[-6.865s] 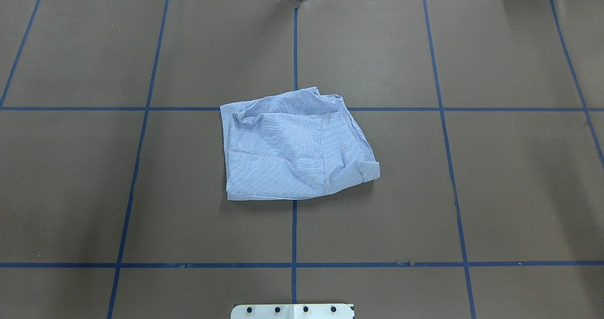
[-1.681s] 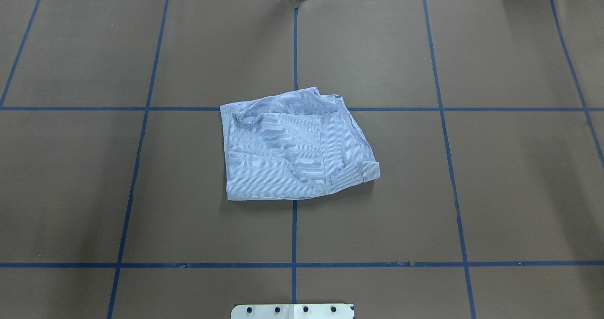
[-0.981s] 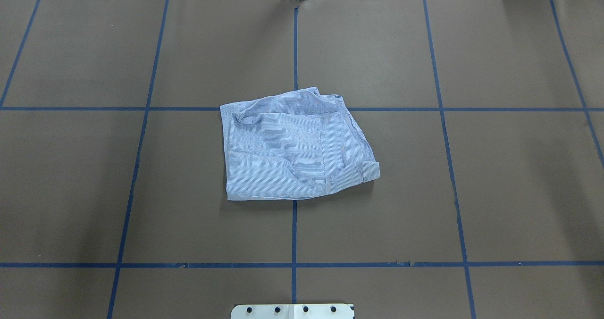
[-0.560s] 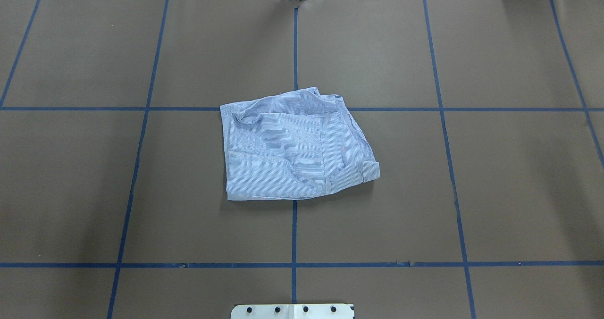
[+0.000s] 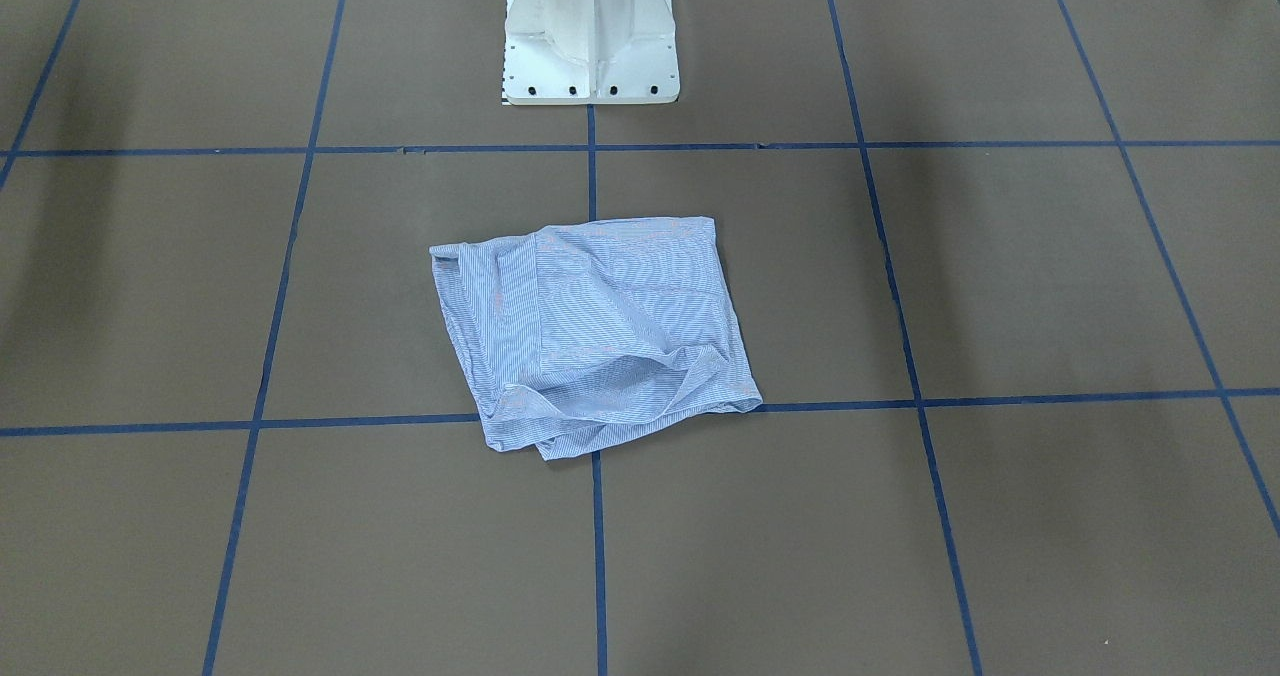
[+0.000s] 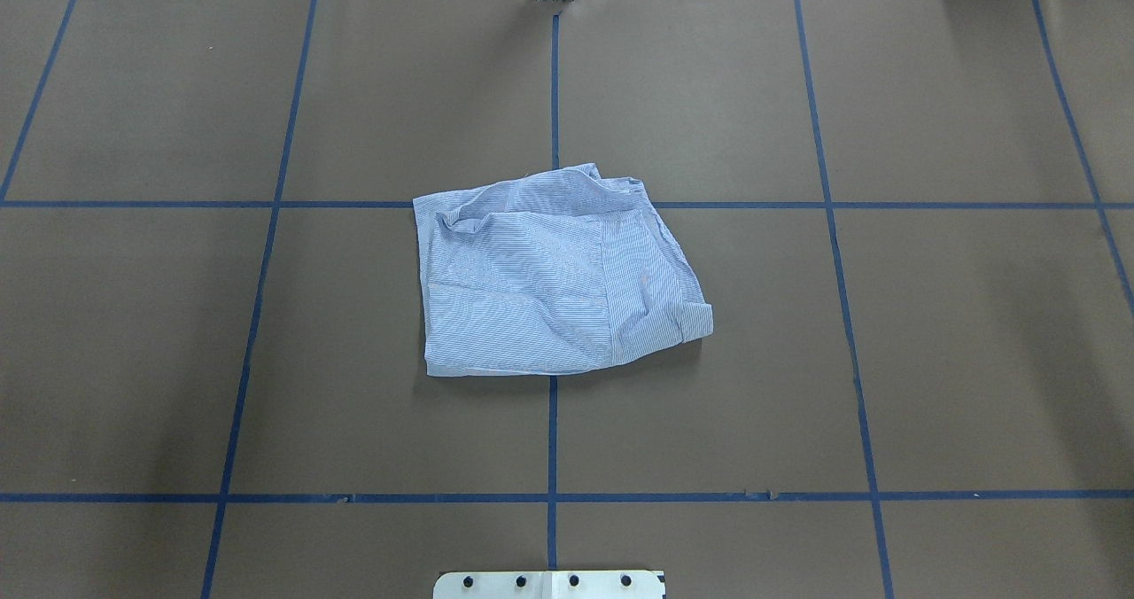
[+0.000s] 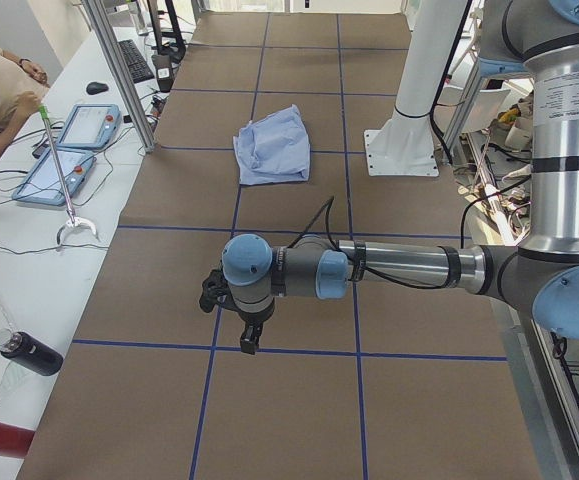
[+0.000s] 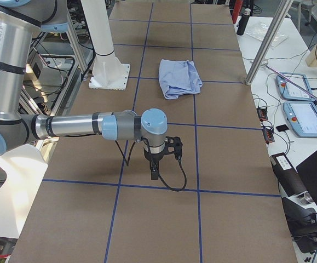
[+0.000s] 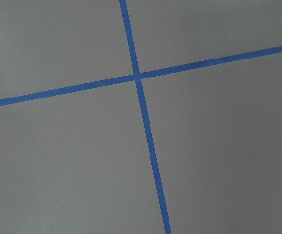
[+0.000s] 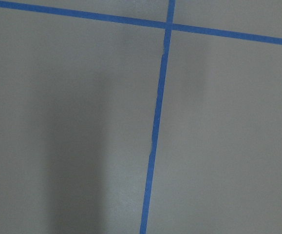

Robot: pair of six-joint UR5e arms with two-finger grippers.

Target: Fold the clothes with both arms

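Striped shirt (image 6: 558, 276) lies folded in the middle of the bench (image 6: 886, 360), unmoved since before, so folding seems finished; left fingers (image 7: 253, 338) and right fingers (image 8: 154, 172) hang far from it, and their width I cannot tell.

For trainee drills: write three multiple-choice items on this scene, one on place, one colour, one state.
1. Where does the shirt lie?
A. over a crossing of tape lines at the middle of the table
B. at a corner
C. on the floor
2. What colour are the tape lines?
A. red
B. blue
C. yellow
3. The shirt is:
A. lifted in the air
B. spread flat, sleeves out
C. folded, lying free
Answers: A, it covers a line crossing; B, every line is blue; C, left gripper and right gripper hang far from it.
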